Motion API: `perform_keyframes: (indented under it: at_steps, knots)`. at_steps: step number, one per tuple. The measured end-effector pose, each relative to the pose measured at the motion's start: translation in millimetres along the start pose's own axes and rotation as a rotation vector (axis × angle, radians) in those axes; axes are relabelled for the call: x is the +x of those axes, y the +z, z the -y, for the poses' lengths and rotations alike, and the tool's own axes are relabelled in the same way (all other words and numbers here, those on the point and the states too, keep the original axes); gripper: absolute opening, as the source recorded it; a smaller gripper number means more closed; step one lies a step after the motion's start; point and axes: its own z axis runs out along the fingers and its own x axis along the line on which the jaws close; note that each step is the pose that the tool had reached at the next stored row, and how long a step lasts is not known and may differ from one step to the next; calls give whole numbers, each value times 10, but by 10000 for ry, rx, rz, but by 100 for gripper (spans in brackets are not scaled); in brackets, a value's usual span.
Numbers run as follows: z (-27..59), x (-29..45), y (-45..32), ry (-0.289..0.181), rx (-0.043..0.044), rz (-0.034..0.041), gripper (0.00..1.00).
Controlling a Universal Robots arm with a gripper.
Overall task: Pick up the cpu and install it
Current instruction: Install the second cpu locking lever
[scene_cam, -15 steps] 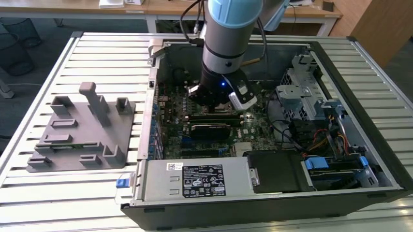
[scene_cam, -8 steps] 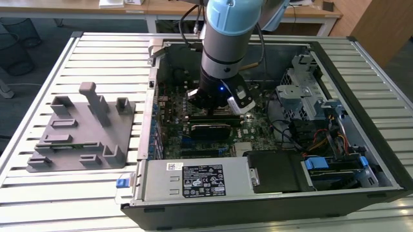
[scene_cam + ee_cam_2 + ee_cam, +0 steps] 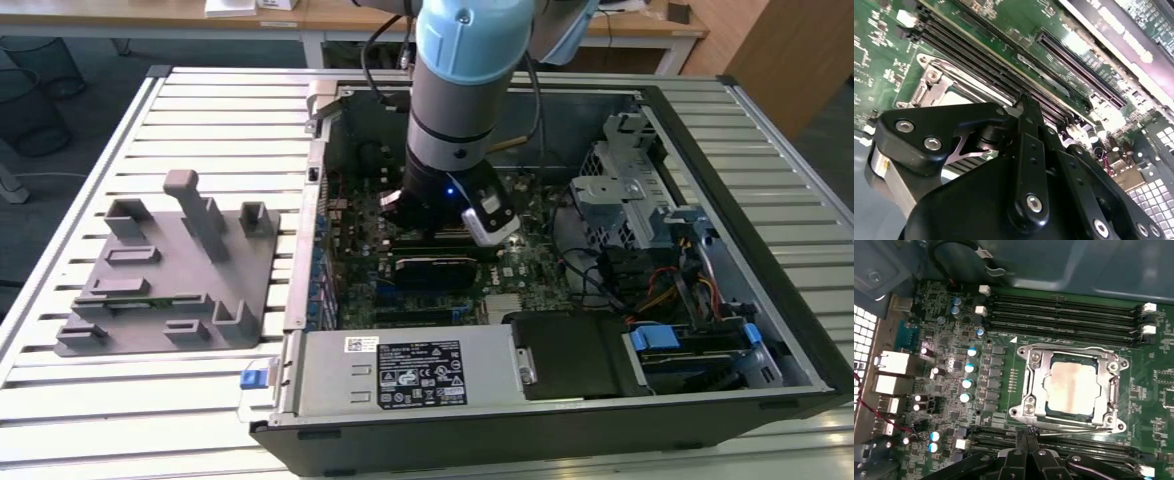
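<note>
A slatted metal worktop [image 3: 200, 100] carries an opened computer case [image 3: 747, 300], and I am reaching down into it over the green motherboard [image 3: 954, 305]. Nearest to me, my jaws [image 3: 1027, 436] sit drawn together, tips meeting in a point just beside the near edge of the socket frame [image 3: 1034, 385], with nothing between them. Just beyond lies the cpu [image 3: 1072, 386], flat in the socket in the first wrist view, its pale metal top facing up and the silvery frame around it on all sides. I judge it light, thin and rigid, with a smooth lid that could slip under a pinch; its underside and the socket contacts are likely delicate, so any hold belongs on two opposite edges, kept level, never on the faces. As it sits, those edges are fenced by the frame. Farther off run the dark memory slots [image 3: 1064, 307], and outside the case the grey fixture tray [image 3: 160, 290] rests on the worktop.
</note>
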Motion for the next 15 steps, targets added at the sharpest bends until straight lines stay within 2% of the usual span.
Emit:
perform_keyframes:
  at_steps: [1, 3, 5, 10, 15]
  knots:
    - [1, 15, 4, -1, -13, 1, 11]
    - [0, 43, 15, -5, -104, 10, 11]
    - [0, 56, 26, -13, -245, 27, 11]
    - [3, 72, 54, -26, -499, 60, 11]
    - [6, 84, 88, -38, -663, 83, 11]
